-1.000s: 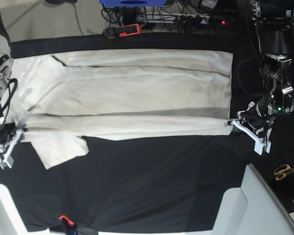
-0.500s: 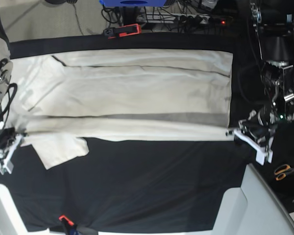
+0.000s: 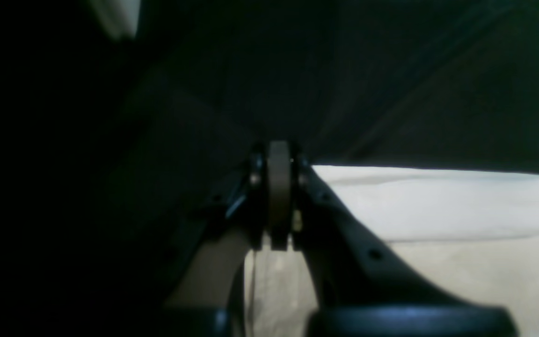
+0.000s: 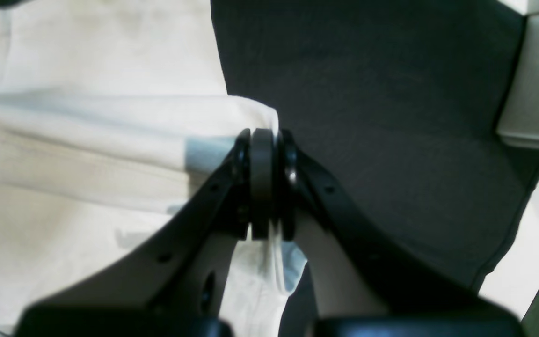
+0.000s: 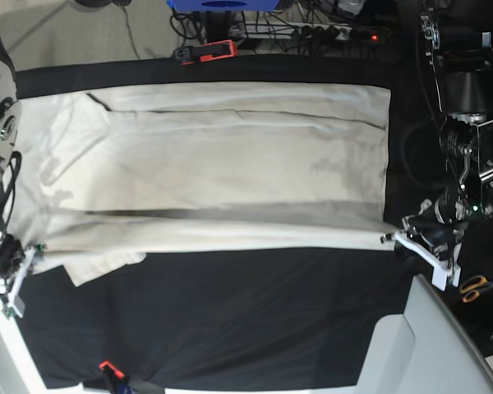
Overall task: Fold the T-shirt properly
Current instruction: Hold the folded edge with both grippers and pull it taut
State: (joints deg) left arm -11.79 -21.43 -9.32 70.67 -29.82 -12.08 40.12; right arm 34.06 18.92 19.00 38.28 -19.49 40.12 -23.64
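My left gripper (image 5: 392,238) and right gripper (image 5: 31,249) are each clamped tight on a corner of the cream T-shirt (image 5: 222,176), holding its near edge stretched in a line between them. The shirt lies spread across the far half of the black table cloth (image 5: 255,312), one sleeve (image 5: 99,264) poking out beneath the held edge by my right gripper.
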